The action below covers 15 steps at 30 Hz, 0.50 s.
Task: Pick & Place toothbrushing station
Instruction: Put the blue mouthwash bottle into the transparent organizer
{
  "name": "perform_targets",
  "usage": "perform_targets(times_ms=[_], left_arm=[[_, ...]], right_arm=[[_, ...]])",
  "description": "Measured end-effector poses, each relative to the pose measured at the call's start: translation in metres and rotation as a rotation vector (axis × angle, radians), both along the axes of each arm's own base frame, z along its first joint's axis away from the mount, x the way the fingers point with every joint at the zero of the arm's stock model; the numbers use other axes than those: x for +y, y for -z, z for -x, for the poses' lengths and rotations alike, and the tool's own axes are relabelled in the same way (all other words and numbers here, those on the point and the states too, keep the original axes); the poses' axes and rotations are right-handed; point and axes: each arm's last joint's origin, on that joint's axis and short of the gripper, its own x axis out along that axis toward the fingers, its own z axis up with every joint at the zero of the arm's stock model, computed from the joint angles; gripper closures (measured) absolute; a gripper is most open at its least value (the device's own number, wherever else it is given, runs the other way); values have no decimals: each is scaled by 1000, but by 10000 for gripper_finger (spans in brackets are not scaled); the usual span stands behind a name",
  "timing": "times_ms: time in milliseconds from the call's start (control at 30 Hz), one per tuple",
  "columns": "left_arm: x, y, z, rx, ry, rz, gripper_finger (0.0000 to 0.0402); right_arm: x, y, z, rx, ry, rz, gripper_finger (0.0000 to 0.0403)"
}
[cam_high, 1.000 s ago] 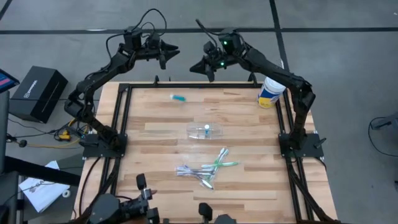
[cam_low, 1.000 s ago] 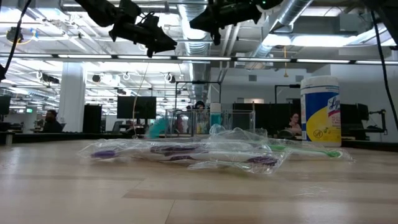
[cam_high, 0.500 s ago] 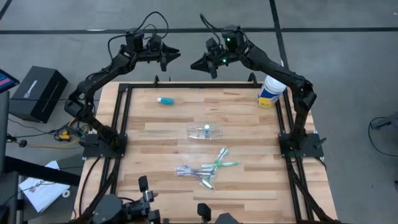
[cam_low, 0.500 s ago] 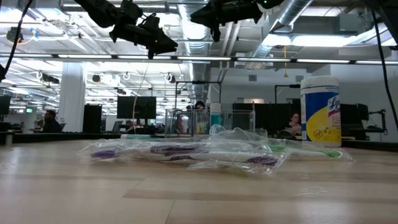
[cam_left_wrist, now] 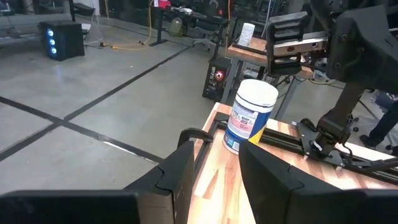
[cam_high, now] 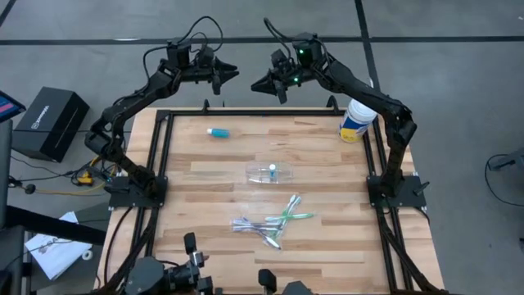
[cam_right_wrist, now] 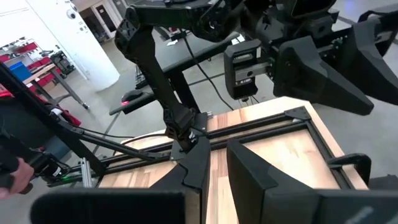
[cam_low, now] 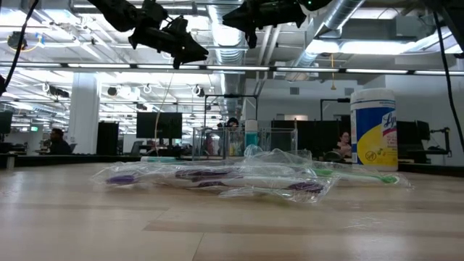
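**A:** At the table's centre, you have the clear plastic box-shaped holder standing upright, with a small white-and-blue thing inside it that looks like one of the blue tubes; I cannot tell for sure. Toward six o'clock from it lies the heap of toothbrushes (cam_high: pixel 271 224), green and purple-white, crossed over one another and, from the low view, apparently in clear wrappers (cam_low: pixel 217 179).

**B:** And the other tube?

**A:** The loose blue tube (cam_high: pixel 217 132) lies well apart at about eleven o'clock, near the far rail. The yellow-and-blue canister (cam_high: pixel 355 120) stands upright at two o'clock, lid on, contents hidden.

**B:** Where are your grippers?

**A:** Both are high beyond the twelve o'clock edge, facing each other. Your left gripper (cam_high: pixel 225 75) has its fingers (cam_left_wrist: pixel 186 168) a modest gap apart on nothing; the right gripper (cam_high: pixel 264 83) shows a narrower gap between its fingers (cam_right_wrist: pixel 198 163), also on nothing.

**B:** What could go wrong?

**A:** I judge the holder the main worry: standing upright, it may tip or skid from a one-sided touch and spill what it holds. The crossed brushes may come up two at once, or slip in their slick wrappers. The loose tube can roll toward the rail.
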Motion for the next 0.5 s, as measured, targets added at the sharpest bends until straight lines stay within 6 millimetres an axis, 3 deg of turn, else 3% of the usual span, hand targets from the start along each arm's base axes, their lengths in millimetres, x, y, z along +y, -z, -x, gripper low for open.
perform_targets(times_ms=[200, 333, 500], left_arm=[[7, 6, 10, 73, -113, -13, 293], [7, -6, 25, 56, -183, -37, 294], [5, -23, 62, 71, -333, -48, 333]], right_arm=[[0, 1, 0, 8, -1, 0, 356], [-1, 2, 1, 18, 2, -6, 356], [-1, 1, 1, 11, 1, 1, 356]])
